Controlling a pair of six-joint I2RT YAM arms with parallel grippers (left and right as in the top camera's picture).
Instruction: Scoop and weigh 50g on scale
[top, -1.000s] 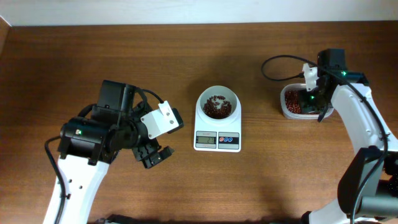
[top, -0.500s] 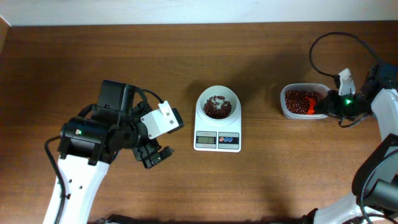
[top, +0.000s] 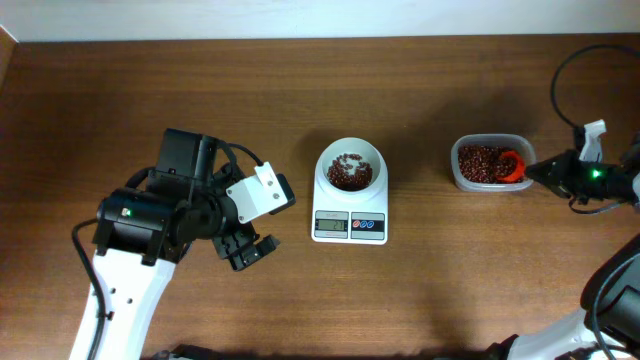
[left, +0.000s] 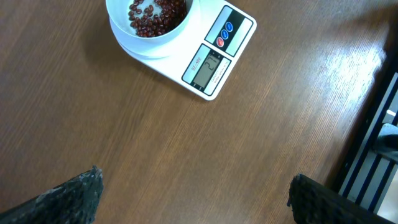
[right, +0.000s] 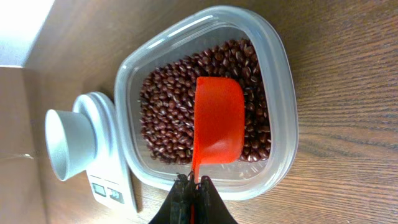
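Observation:
The white scale (top: 349, 226) stands mid-table with a white bowl (top: 324, 162) on it; dark red-brown beans (top: 349, 174) lie in the bowl. More beans (right: 166, 106) fill a clear tub (top: 455, 172) to the right. An orange scoop (right: 217, 124) rests over the tub's beans, with some showing in it. My right gripper (right: 193, 184) is shut on the scoop's handle at the tub's right rim. My left gripper (top: 250, 250) hangs open over bare wood, left of the scale (left: 216, 55), with both fingertips (left: 78, 191) wide apart.
A black cable (top: 562, 70) loops over the table's far right corner. The table's far edge meets a pale wall along the top. The left arm's bulky body (top: 160, 215) sits over the left half of the table.
The right arm has swung out from over the tub to its right side, keeping hold of the scoop. The left arm has not moved.

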